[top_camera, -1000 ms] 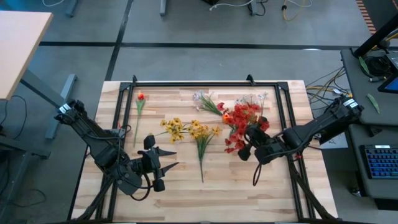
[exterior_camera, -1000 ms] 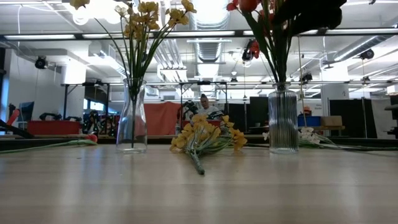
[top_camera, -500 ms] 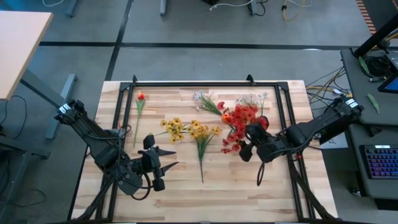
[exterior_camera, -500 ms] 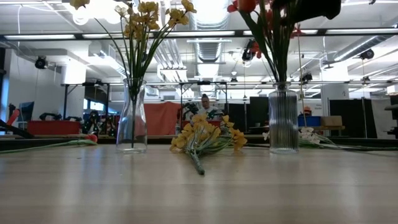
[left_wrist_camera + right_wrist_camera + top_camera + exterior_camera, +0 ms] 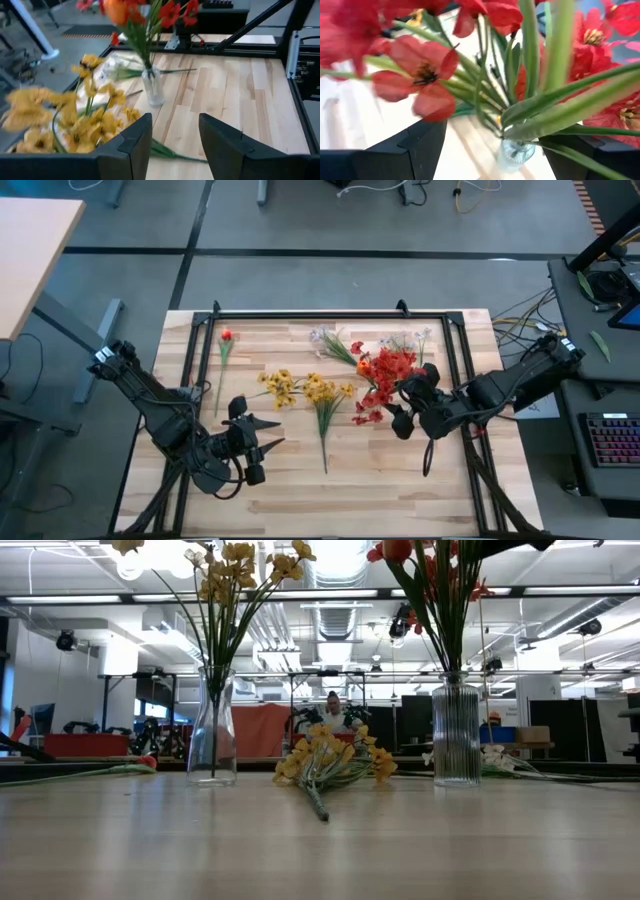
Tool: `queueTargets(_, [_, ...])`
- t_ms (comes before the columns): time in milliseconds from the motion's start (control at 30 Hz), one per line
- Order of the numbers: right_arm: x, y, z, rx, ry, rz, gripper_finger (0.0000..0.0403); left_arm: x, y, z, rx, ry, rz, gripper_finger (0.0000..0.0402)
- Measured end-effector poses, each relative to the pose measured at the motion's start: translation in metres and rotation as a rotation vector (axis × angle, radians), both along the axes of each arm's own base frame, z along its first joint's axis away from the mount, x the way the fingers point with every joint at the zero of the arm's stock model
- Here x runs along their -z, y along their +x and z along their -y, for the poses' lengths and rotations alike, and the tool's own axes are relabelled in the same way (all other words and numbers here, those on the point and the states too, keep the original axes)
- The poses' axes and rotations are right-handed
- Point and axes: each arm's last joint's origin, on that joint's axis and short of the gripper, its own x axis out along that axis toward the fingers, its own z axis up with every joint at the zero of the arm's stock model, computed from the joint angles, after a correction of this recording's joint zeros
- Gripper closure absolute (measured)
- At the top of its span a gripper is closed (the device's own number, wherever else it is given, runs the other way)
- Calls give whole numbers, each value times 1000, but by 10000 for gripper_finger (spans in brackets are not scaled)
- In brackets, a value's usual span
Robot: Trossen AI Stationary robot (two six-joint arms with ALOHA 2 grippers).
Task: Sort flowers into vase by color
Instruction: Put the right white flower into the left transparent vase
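Observation:
A ribbed glass vase (image 5: 456, 735) holds red blossoms (image 5: 385, 372) on green stalks. A smooth glass vase (image 5: 213, 730) holds yellow flowers (image 5: 283, 387). A yellow spray (image 5: 325, 408) lies flat on the table between the two vases. A single red stem (image 5: 225, 348) and white sprays (image 5: 330, 340) lie near the far edge. My right gripper (image 5: 398, 406) hovers open just right of the red bunch. In its wrist view (image 5: 492, 137) the red stalks stand ahead between the fingers, and I see no touch. My left gripper (image 5: 282, 434) waits open near the near-left part of the table.
More white flowers (image 5: 412, 340) lie at the far right of the table. A black frame (image 5: 330, 315) borders the wooden tabletop. Bare wood (image 5: 360, 480) stretches along the near edge. A person (image 5: 330, 708) sits far back in the room.
My right gripper has risen; in the low view it has nearly left the picture's top. The red flowers stay in the ribbed vase.

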Motion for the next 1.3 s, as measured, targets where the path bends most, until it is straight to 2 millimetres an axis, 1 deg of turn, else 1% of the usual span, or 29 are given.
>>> queueTargets(233, [-12, -4, -2, -59, 136, -48, 115, 10, -9, -8, -96, -68, -56, 253])
queueTargets(367, [-20, -10, -1, -59, 220, -92, 115, 17, -17, -15, -183, -128, -101, 253])
queueTargets(500, [-28, -16, 2, -33, 238, -123, 115, 23, -26, -22, -264, -190, -174, 256])
queueTargets(700, [-35, -20, 4, -30, 233, -134, 115, 28, -36, -31, -371, -221, -239, 266])
queueTargets(967, [-44, -20, 4, -52, 230, -112, 115, 28, -38, -31, -381, -227, -250, 272])
queueTargets(1300, [-68, -24, 6, -72, 258, -38, 115, 28, -38, -33, -386, -222, -253, 272])
